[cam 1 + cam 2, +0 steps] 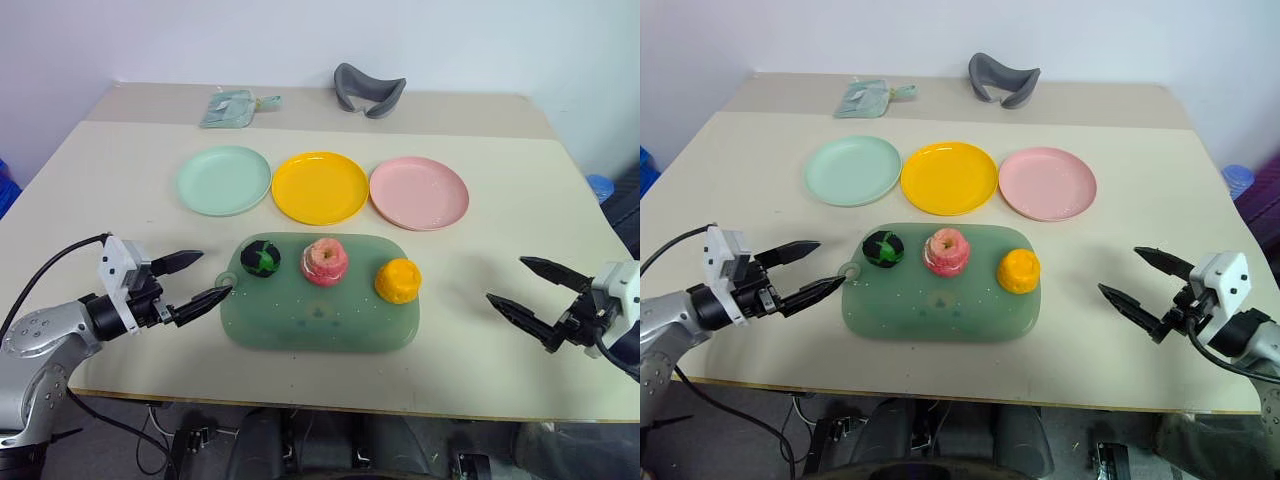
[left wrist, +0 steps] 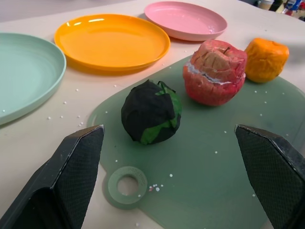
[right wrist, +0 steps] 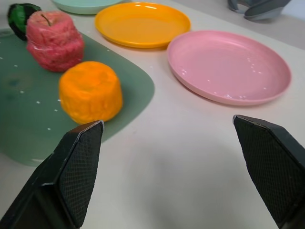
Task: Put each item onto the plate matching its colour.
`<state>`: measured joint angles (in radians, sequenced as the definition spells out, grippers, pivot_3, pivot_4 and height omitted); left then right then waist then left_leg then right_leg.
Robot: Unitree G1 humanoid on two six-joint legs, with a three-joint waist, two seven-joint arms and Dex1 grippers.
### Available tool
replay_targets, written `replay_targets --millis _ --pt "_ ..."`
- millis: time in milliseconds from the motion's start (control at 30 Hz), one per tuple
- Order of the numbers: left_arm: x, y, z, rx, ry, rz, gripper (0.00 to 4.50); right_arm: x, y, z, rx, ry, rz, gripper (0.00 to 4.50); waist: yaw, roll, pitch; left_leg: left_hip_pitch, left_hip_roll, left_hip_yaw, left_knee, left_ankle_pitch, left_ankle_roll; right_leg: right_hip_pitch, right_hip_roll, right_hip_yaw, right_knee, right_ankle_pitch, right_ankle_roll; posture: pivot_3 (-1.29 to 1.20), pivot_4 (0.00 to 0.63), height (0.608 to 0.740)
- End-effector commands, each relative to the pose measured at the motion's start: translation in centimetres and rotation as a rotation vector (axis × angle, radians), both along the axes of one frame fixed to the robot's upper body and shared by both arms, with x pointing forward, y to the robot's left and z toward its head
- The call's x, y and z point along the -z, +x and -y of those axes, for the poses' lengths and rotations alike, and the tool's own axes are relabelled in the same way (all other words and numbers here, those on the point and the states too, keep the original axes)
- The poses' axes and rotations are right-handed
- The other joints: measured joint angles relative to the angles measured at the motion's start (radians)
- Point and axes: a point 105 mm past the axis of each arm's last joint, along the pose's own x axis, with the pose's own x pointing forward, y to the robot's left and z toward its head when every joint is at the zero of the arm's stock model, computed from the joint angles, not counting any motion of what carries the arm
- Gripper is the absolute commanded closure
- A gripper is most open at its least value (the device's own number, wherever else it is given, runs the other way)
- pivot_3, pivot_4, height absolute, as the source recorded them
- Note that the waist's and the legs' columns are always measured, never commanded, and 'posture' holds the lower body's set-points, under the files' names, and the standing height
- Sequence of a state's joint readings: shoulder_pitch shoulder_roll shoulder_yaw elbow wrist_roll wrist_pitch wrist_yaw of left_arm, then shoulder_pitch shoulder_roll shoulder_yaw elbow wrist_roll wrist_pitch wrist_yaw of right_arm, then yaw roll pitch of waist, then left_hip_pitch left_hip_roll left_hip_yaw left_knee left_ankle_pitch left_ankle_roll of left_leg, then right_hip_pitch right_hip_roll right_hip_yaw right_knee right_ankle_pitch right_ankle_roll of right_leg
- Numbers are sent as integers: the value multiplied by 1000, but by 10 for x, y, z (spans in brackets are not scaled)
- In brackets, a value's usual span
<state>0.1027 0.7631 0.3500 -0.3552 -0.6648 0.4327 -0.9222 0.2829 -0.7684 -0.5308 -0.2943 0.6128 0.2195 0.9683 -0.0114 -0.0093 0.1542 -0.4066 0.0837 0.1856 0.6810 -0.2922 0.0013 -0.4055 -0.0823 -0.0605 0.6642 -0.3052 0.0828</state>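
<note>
Nearest you, the left gripper [image 1: 195, 278] and right gripper [image 1: 532, 289] flank the green board [image 1: 320, 325], fingers spread wide and empty, ready to reach. On the board sit the green-black ball [image 1: 260, 258], pink apple [image 1: 325, 261] and orange lump [image 1: 398, 280]. Beyond wait the mint plate [image 1: 224, 180], yellow plate [image 1: 319, 187] and pink plate [image 1: 419, 192], nothing blocking your path. Farthest lie a grey curved object [image 1: 368, 90] and a small green packet [image 1: 232, 106].
</note>
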Motion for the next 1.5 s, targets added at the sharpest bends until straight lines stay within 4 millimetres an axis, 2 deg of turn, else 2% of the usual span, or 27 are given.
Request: replay_targets --millis 33,300,533,667,833,967,1133,1367,1500 --pt "-13 -2 -2 9 19 48 0 -16 -2 -6 -18 -11 42 52 1 0 0 0 0 0 0 0 0 0 0 0 0 0 0 0 150 740" --pt "-18 4 -1 4 27 71 0 -20 1 -16 -22 -6 45 52 1 0 0 0 0 0 0 0 0 0 0 0 0 0 0 0 150 740" --pt "-22 22 1 -72 44 141 0 -26 12 -34 -78 13 78 52 0 0 0 0 0 0 0 0 0 0 0 0 0 0 0 0 150 740" --pt "-25 31 4 -115 31 146 0 -32 24 -57 -166 42 112 52 0 0 0 0 0 0 0 0 0 0 0 0 0 0 0 0 150 740" --pt "-31 36 22 -87 -10 130 0 -44 31 -99 -386 78 124 52 1 0 0 0 0 0 0 0 0 0 0 0 0 0 0 0 150 740" --pt "-29 43 34 -73 -3 84 0 -49 39 -118 -518 56 129 52 2 0 0 0 0 0 1 0 0 0 0 0 0 0 0 0 150 740" --pt "-23 55 44 -94 10 39 0 -49 43 -131 -633 14 128 52 2 0 0 0 0 0 1 0 0 0 0 0 0 0 0 0 150 740" --pt "3 68 57 -133 90 -62 0 -44 47 -148 -695 19 139 52 1 0 0 0 0 0 1 0 0 -1 0 0 1 0 0 0 150 740" --pt "16 69 68 -112 137 -94 0 -41 45 -150 -696 18 139 52 4 -1 0 -1 0 1 1 0 0 -1 0 0 1 0 0 0 150 740"
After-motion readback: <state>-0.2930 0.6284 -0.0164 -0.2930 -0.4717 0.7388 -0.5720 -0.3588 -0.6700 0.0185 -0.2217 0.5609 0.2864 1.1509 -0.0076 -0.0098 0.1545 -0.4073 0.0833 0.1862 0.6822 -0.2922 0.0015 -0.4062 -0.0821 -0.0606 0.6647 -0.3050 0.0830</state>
